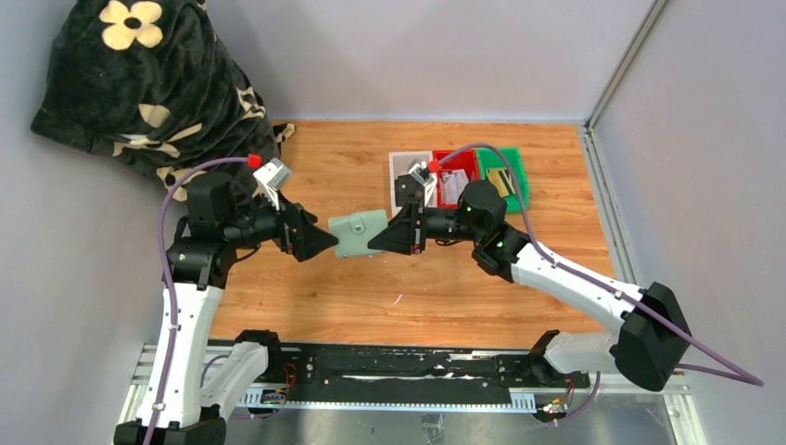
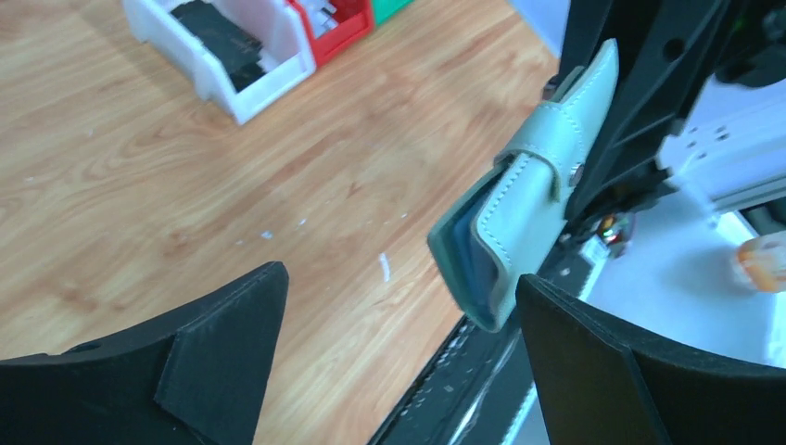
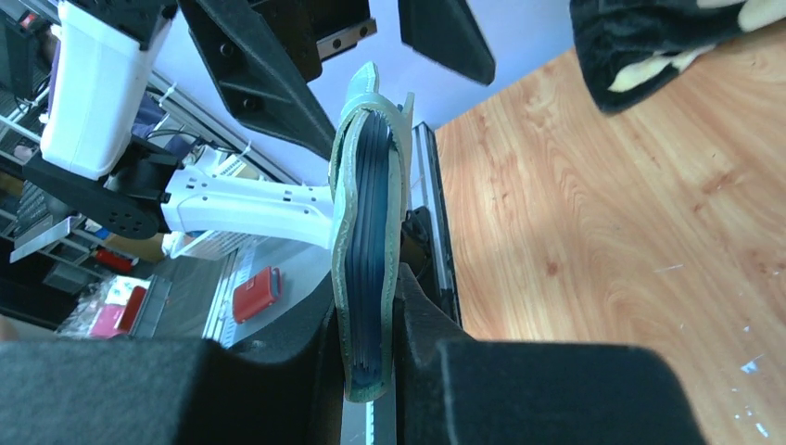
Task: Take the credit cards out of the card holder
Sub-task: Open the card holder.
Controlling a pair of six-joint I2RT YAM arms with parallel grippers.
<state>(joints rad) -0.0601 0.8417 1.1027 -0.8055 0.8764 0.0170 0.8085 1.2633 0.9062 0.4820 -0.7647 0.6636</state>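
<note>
The right gripper [image 1: 387,238] is clamped on the card holder [image 1: 360,234], its 2 black fingers [image 3: 278,380] pressing the green covers from both sides at one edge. In the right wrist view the card holder [image 3: 366,232] runs edge-on away from the jaws, with dark blue layers packed between its sage-green covers. Whether any of those layers is a card cannot be told. The left gripper [image 1: 326,241] faces it from the opposite side with its jaws spread wide and nothing held between them. In the left wrist view the card holder [image 2: 519,213] hangs just beside 1 of the left fingertips [image 2: 533,297], and contact cannot be judged. Its closing tab is folded over the outer face.

The card holder is held off the tabletop [image 1: 324,306], over about its middle, between the 2 grippers, with its broad face turned up toward the top camera.

At the far edge, right of the middle, 3 bins stand side by side and touching: a white bin [image 1: 400,159], a red bin [image 1: 461,159] and a green bin [image 1: 513,167]. The white bin holds a black item [image 2: 218,37]. A dark blanket [image 1: 139,93] with pale flowers is heaped at the far left corner.
</note>
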